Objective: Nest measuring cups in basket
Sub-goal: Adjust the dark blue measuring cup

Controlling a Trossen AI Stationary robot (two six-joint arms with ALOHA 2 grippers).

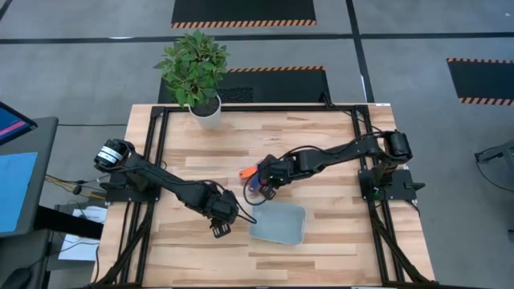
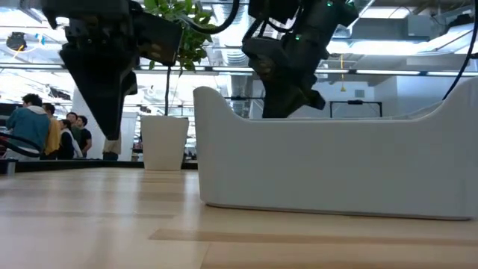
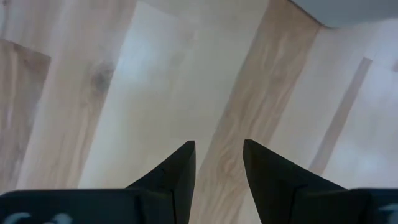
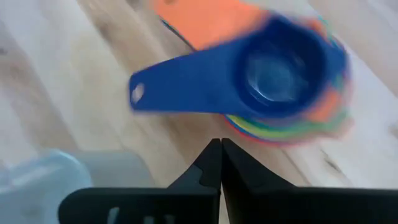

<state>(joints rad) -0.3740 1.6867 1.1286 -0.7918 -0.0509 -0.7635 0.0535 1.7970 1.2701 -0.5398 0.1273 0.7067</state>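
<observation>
Measuring cups (image 4: 283,81) sit nested in one stack on the wooden table (image 1: 321,249), the dark blue cup (image 4: 280,68) on top with its handle sticking out sideways and an orange handle (image 1: 247,172) showing beneath. The stack lies just beside the pale grey-blue basket (image 1: 279,224), outside its far corner. Right gripper (image 4: 221,155) hovers directly over the stack, fingers pressed together and holding nothing. Left gripper (image 3: 219,163) hangs above bare wood on the basket's other side, fingers apart. A potted plant (image 1: 195,72) stands at the table's far edge.
</observation>
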